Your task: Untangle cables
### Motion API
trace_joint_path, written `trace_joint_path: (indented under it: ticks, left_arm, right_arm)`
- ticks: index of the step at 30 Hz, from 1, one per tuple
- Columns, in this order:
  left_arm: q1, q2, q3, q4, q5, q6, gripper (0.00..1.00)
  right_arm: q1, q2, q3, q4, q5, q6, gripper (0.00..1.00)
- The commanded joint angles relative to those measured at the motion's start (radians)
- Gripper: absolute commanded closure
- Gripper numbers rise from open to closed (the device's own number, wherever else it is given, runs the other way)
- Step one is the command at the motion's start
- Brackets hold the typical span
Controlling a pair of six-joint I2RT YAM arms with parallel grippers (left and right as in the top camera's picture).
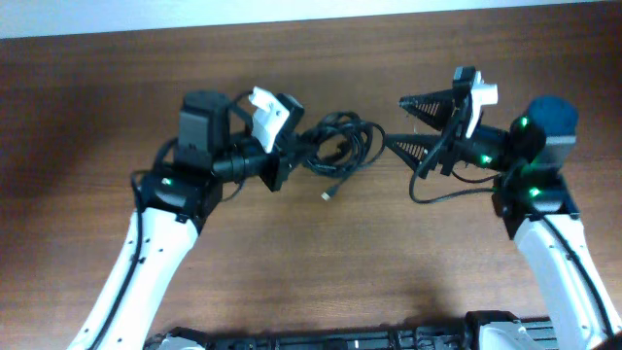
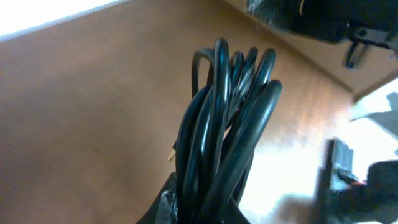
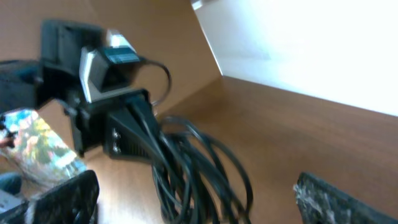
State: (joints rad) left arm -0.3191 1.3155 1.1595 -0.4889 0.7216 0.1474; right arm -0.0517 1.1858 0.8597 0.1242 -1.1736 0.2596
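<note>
Brown wood-grain table (image 1: 292, 262). Bright white area (image 3: 311, 43) beyond table edge. Blurred multicoloured patch (image 3: 37, 146), unidentifiable.

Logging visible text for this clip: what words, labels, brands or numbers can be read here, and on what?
None can be read.
The cable bundle shows no print.
The colourful patch at the left edge of the right wrist view is too blurred to read.

The cable bundle (image 1: 338, 144) sits at the middle of the table (image 1: 311, 262), between the two arms. The left gripper (image 1: 292, 146) is at the bundle's left edge, with the loops caught between its fingers. The right gripper (image 1: 400, 124) is just to the bundle's right, apart from it, jaws spread. A loose plug end (image 1: 328, 195) trails from the bundle toward the robot's side.
</note>
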Motion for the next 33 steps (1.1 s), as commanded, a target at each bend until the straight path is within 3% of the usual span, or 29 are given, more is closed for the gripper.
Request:
trace_joint_path:
  ticks: [1, 6, 9, 11, 16, 24, 33]
  left_arm:
    - [-0.020, -0.019, 0.121, -0.048, -0.068, 0.121, 1.00]
    - [-0.058, -0.019, 0.127, -0.064, -0.052, 0.248, 1.00]
    - [-0.112, -0.018, 0.127, -0.089, -0.053, 0.334, 1.00]
    - [-0.151, -0.017, 0.127, -0.097, -0.058, 0.383, 1.00]
    - [-0.232, -0.017, 0.127, -0.089, -0.109, 0.427, 1.00]
    - [-0.241, -0.016, 0.127, -0.089, -0.143, 0.426, 1.00]
    - [-0.241, -0.010, 0.127, -0.060, -0.140, 0.380, 1.00]
  right_arm:
    - [0.006, -0.001, 0.184, -0.311, 0.104, -0.225, 0.02]
    - [0.006, -0.001, 0.469, -0.985, 0.377, -0.694, 0.01]
    - [0.006, -0.002, 0.548, -1.129, 0.400, -0.829, 0.01]
    - [0.006, -0.005, 0.573, -1.178, 0.399, -0.883, 0.00]
    - [0.006, -0.011, 0.577, -1.268, 0.306, -0.983, 0.14]
    - [0.006, -0.020, 0.577, -1.358, 0.202, -1.140, 0.37]
    - [0.006, -0.034, 0.577, -1.395, 0.176, -1.233, 0.36]
